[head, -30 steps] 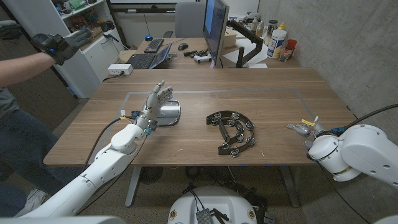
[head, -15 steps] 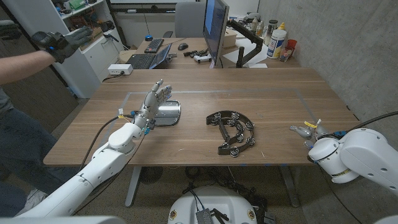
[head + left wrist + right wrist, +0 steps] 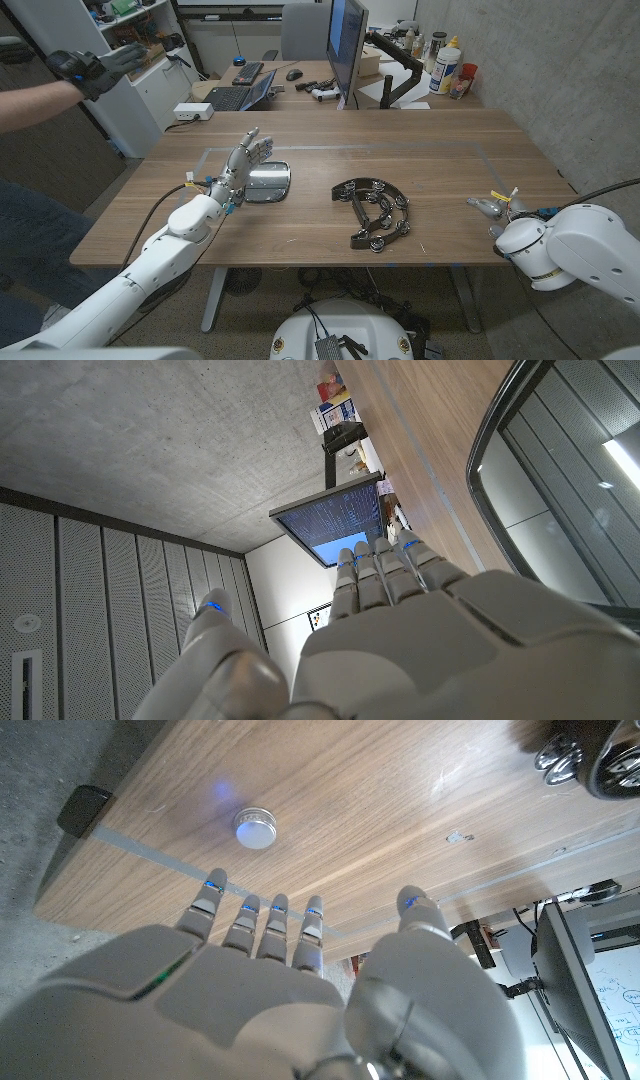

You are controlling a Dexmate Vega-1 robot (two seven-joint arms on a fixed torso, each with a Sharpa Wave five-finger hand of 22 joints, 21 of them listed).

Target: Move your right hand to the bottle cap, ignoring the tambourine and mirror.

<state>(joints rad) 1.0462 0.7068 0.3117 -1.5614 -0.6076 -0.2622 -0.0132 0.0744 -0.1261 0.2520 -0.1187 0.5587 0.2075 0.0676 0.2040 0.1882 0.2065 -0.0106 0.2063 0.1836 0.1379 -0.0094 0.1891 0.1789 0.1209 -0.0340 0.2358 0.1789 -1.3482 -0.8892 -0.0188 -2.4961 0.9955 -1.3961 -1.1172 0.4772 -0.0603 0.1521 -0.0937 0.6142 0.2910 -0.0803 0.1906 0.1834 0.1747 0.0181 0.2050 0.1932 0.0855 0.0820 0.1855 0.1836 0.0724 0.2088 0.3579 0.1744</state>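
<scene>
Here, left to right across the tabletop (image 3: pixel 300 235):

Left hand (image 3: pixel 243 162): raised near the left part of the far edge, fingers straight, close together, pointing away from the robot; holds nothing. It stands just beside the mirror's left rim.

Mirror (image 3: pixel 268 182): rounded rectangle with a chrome frame, lying flat, reflecting ceiling lights; in the left wrist view its dark rim (image 3: pixel 500 450) curves along the wood.

Tambourine (image 3: pixel 375 212): black half-moon frame set with small silver jingles, lying flat about midway across, toward the near edge. Its jingles (image 3: pixel 590 755) appear at a corner of the right wrist view.

Right hand (image 3: pixel 492 208): near the right edge of the tabletop, fingers extended and slightly apart, empty. In the right wrist view its fingertips (image 3: pixel 262 910) reach toward the cap without touching it.

Bottle cap (image 3: pixel 255 827): small, round, silver-grey disc with a ridged rim and smooth pale top, lying flat on bare wood near the table's right edge, beside a strip of grey tape (image 3: pixel 150 862). Too small to make out in the head view.
</scene>
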